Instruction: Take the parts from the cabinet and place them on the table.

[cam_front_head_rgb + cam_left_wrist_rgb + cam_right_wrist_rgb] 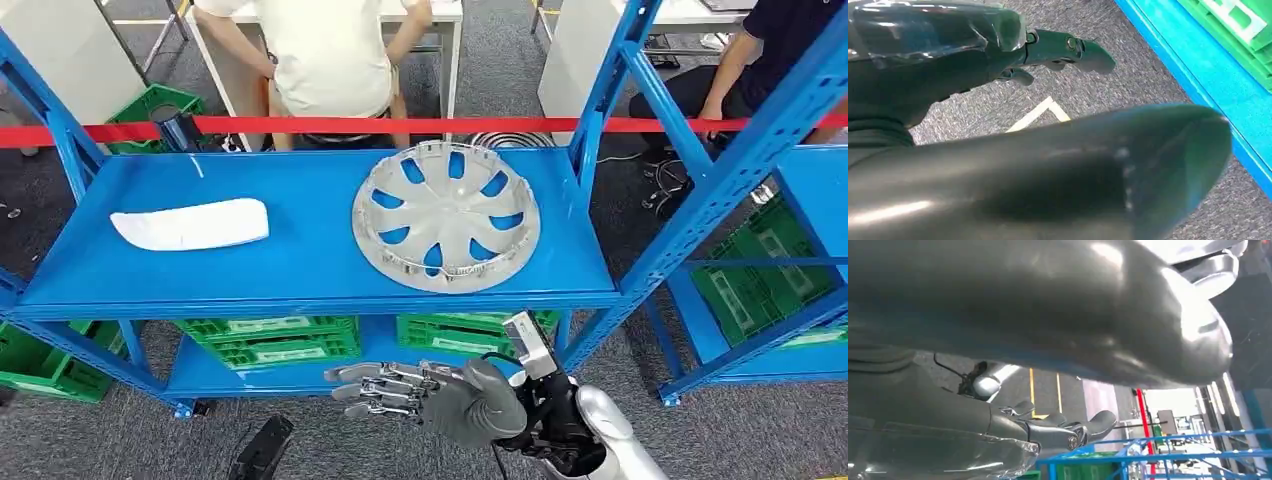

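- We face a blue metal shelving rack (300, 262) on grey speckled carpet (730, 440); its top shelf carries both parts, and green plastic crates (270, 340) sit on the lower shelf beneath it.
- A red barrier tape (400, 125) runs across behind the rack, and beyond it two people are at white desks, one in a pale shirt (330, 50) at 12 o'clock and one in dark clothes (770, 50) at 2 o'clock.
- The silver round plastic wheel cover (446, 216) lies flat on the shelf just right of centre, its near rim close to the shelf's front edge.
- The white curved flat panel (192, 224) lies at 9 o'clock from the wheel cover, well apart from it.
- Our right hand (420, 395) hovers in front of the rack, below the shelf's front edge, at 6 o'clock from the wheel cover; its fingers (370, 390) are stretched out flat and slightly spread, pointing left, grasping nothing.
- Our left hand (998, 55) hangs over the carpet near the rack's blue base rail; its dark fingers (1068, 50) are extended and released, touching nothing.
- Open blue shelf lies between the two parts and along the front edge left of the wheel cover; the slanted blue upright (610, 90) stands close to the cover's right side.
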Controlling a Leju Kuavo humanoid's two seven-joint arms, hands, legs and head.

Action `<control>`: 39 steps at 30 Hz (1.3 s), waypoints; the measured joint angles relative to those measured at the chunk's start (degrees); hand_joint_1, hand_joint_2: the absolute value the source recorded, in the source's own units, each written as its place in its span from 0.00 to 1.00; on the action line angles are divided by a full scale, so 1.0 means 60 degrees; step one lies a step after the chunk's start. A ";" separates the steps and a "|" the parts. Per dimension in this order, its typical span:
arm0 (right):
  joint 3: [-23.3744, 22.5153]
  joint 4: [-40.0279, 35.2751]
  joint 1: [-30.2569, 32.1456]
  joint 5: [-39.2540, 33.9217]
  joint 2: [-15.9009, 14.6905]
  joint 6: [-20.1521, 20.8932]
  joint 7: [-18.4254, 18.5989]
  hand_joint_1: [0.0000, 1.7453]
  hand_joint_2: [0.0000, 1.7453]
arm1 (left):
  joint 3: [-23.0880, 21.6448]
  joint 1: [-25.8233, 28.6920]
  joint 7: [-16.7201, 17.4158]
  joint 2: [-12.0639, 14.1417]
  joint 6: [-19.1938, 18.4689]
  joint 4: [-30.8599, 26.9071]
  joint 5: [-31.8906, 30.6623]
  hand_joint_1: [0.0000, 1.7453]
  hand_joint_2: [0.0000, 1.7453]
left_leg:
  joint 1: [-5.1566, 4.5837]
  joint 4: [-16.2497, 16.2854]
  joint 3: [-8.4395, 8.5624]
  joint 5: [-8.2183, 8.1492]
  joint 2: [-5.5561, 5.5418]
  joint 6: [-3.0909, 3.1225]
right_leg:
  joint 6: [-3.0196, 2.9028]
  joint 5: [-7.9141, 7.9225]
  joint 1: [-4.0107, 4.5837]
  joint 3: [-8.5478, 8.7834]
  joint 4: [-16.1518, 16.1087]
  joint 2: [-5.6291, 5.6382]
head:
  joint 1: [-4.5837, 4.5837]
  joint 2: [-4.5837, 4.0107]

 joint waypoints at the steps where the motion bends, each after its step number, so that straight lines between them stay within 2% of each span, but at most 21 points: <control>1: -0.0011 -0.0007 0.0007 0.0004 -0.0015 0.0000 0.0000 0.00 0.00 | 0.0000 -0.0006 -0.0003 0.0004 0.0004 0.0000 0.0000 0.00 0.00 | -0.0009 0.0002 0.0000 -0.0015 0.0004 0.0035 | -0.0064 -0.0287 -0.0014 -0.0347 0.0664 -0.0002 | 0.0004 0.0000; 4: -0.0014 -0.0007 0.0153 0.0015 -0.0084 -0.0011 0.0000 0.00 0.00 | 0.0000 0.0010 -0.0004 0.0004 0.0000 0.0000 0.0000 0.00 0.00 | -0.0065 0.0006 -0.0002 -0.0061 -0.0009 0.0085 | -0.0086 -0.0937 -0.0014 -0.1592 0.2894 -0.0003 | 0.0007 0.0000; 5: -0.0014 -0.0007 0.0176 0.0015 -0.0102 -0.0015 0.0000 0.00 1.00 | -0.0004 0.0016 -0.0004 0.0000 0.0000 0.0000 0.0000 0.00 0.00 | -0.0069 0.0010 0.0017 -0.0082 -0.0023 0.0084 | -0.0015 -0.0821 -0.0014 -0.1617 0.2786 -0.0003 | 0.0004 0.0000; 6: -0.0018 -0.0007 0.0188 0.0018 -0.0109 -0.0018 0.0000 0.00 0.00 | -0.0004 0.0017 -0.0004 0.0000 -0.0004 0.0000 0.0000 0.00 0.00 | -0.0069 0.0012 0.0046 -0.0104 -0.0045 0.0072 | 0.0075 -0.0562 -0.0014 -0.1404 0.2288 -0.0005 | 0.0007 0.0000; 8: -0.0047 -0.0007 0.0193 0.0062 -0.0127 -0.0040 -0.0007 0.00 0.00 | -0.0011 0.0016 -0.0004 -0.0004 -0.0018 0.0000 -0.0015 0.00 0.00 | -0.0069 0.0030 0.0148 -0.0183 -0.0069 0.0015 | 0.0234 0.0232 -0.0014 -0.0483 0.0319 -0.0029 | 0.0007 0.0000; 9: -0.0069 -0.0007 0.0193 0.0080 -0.0138 -0.0047 -0.0015 0.00 0.00 | -0.0015 0.0016 -0.0007 -0.0004 -0.0026 0.0000 -0.0015 0.00 0.00 | -0.0084 0.0045 0.0153 -0.0225 -0.0075 -0.0032 | 0.0190 0.0415 -0.0010 -0.0210 -0.0320 -0.0059 | 0.0014 0.0000; 13: -0.0153 -0.0011 0.0298 0.0157 -0.0179 -0.0055 -0.0058 0.00 0.00 | -0.0084 0.0017 -0.0036 -0.0004 -0.0044 0.0000 -0.0029 0.00 0.00 | -0.0117 0.0043 0.0186 -0.0513 -0.0084 -0.0242 | -0.0199 0.0271 0.0086 -0.0112 -0.0353 -0.0023 | 0.0004 0.0000; 14: -0.0157 -0.0026 0.0309 0.0179 -0.0178 -0.0055 -0.0080 0.00 0.00 | -0.0113 0.0011 -0.0051 0.0007 -0.0036 -0.0004 -0.0058 0.00 0.00 | -0.0083 0.0138 0.0196 -0.0542 -0.0070 -0.0286 | -0.0268 0.0354 -0.0051 -0.0017 -0.0371 -0.0010 | 0.0000 0.0000; 17: -0.0153 -0.0058 0.0319 0.0226 -0.0178 -0.0058 -0.0142 0.00 0.00 | -0.0193 0.0012 -0.0047 -0.0018 -0.0007 0.0000 -0.0084 0.00 0.00 | -0.0052 0.1809 -0.0618 -0.1371 -0.0008 -0.0458 | -0.0388 0.0254 -0.0023 0.0190 -0.0363 -0.0013 | -0.0033 0.0000; 18: -0.0153 -0.0058 0.0337 0.0252 -0.0182 -0.0062 -0.0142 0.00 1.00 | -0.0208 0.0023 -0.0033 -0.0018 0.0000 0.0004 -0.0084 0.00 0.00 | -0.0050 0.2637 -0.1137 -0.1649 -0.0005 -0.0489 | -0.0439 0.0214 -0.0001 0.0215 -0.0362 -0.0007 | -0.0044 0.0000; 19: -0.0153 -0.0058 0.0368 0.0273 -0.0197 -0.0066 -0.0142 0.00 1.00 | -0.0226 0.0032 -0.0029 -0.0018 0.0000 0.0007 -0.0069 0.00 0.00 | -0.0051 0.3223 -0.1582 -0.1726 -0.0003 -0.0497 | -0.0415 0.0150 0.0020 0.0247 -0.0359 0.0011 | -0.0040 0.0000; 21: -0.0142 -0.0058 0.0385 0.0313 -0.0222 -0.0088 -0.0142 0.00 1.00 | -0.0240 0.0045 -0.0033 -0.0018 0.0004 0.0007 -0.0029 0.00 0.00 | -0.0056 0.2910 -0.1697 -0.1163 -0.0002 -0.0427 | -0.0421 0.0048 0.0066 0.0374 -0.0358 0.0054 | -0.0044 0.0000; 23: -0.0142 -0.0062 0.0380 0.0427 -0.0222 -0.0215 -0.0135 0.00 1.00 | -0.0259 0.0045 -0.0040 -0.0015 0.0007 0.0007 0.0004 0.00 0.00 | -0.0118 0.1057 -0.0977 0.0068 -0.0009 -0.0180 | -0.0414 -0.0116 0.0178 0.0633 -0.0371 0.0076 | -0.0044 0.0000; 24: -0.0142 -0.0062 0.0381 0.0598 -0.0222 -0.0369 -0.0098 0.00 1.00 | -0.0270 0.0044 -0.0044 0.0007 0.0015 0.0007 0.0018 0.00 0.00 | -0.0199 0.0392 -0.0698 0.0335 -0.0017 0.0027 | -0.0430 -0.0186 0.0153 0.0694 -0.0388 0.0076 | -0.0033 0.0000; 25: -0.0142 -0.0066 0.0358 0.0952 -0.0219 -0.0617 -0.0058 0.00 1.00 | -0.0281 0.0049 -0.0044 0.0040 0.0026 0.0015 0.0037 0.00 0.00 | -0.0232 0.0402 -0.0540 0.0218 0.0038 0.0119 | -0.0365 -0.0234 0.0293 0.0703 -0.0375 0.0074 | 0.0059 0.0000; 26: -0.0142 -0.0069 0.0358 0.1377 -0.0226 -0.0858 -0.0007 0.00 1.00 | -0.0291 0.0052 -0.0051 0.0025 0.0047 0.0015 0.0062 0.00 0.00 | -0.0265 0.0327 -0.0557 0.0220 0.0025 0.0128 | -0.0337 -0.0245 0.0159 0.0684 -0.0385 0.0081 | 0.0022 0.0000; 30: -0.0160 -0.0116 0.0325 0.3788 -0.0208 -0.2450 0.0033 0.00 1.00 | -0.0306 0.0110 -0.0076 0.0018 0.0120 0.0015 0.0251 0.00 0.00 | -0.0182 -0.0139 -0.0254 0.0318 0.0010 0.0172 | -0.0229 -0.0371 0.0191 0.0699 -0.0369 0.0018 | -0.0036 0.0000; 33: -0.0073 -0.0051 -0.0025 0.5896 -0.0208 -0.3979 0.0029 0.00 1.00 | -0.0302 0.0108 -0.0120 -0.0033 0.0193 0.0015 0.0448 0.00 0.00 | -0.0152 -0.0222 -0.0159 0.0292 0.0023 0.0191 | -0.0198 -0.1061 0.0040 -0.0476 0.1682 0.0012 | 0.0000 0.0000; 35: 0.0000 0.0044 -0.0146 0.6645 -0.0211 -0.4566 0.0026 0.00 1.00 | -0.0306 0.0122 -0.0120 -0.0073 0.0233 0.0018 0.0524 0.00 0.00 | -0.0135 -0.0208 -0.0160 0.0250 0.0008 0.0156 | -0.0050 -0.1194 -0.0078 -0.1128 0.2609 0.0006 | -0.0004 0.0000; 37: 0.0153 0.0120 -0.0292 0.7734 -0.0211 -0.5175 -0.0022 0.00 1.00 | -0.0306 0.0130 -0.0102 -0.0138 0.0299 0.0018 0.0601 0.00 0.00 | -0.0039 -0.0110 -0.0130 0.0148 -0.0040 0.0018 | 0.0363 -0.0556 -0.0239 -0.0917 0.1713 -0.0019 | -0.0004 0.0000; 39: 0.0273 0.0164 -0.0423 0.8449 -0.0211 -0.5572 -0.0065 0.00 1.00 | -0.0306 0.0132 -0.0087 -0.0171 0.0350 0.0018 0.0623 0.00 0.00 | 0.0027 0.0162 -0.0165 -0.0043 -0.0069 -0.0187 | 0.0700 0.0218 -0.0393 -0.0182 -0.0055 -0.0114 | 0.0007 0.0000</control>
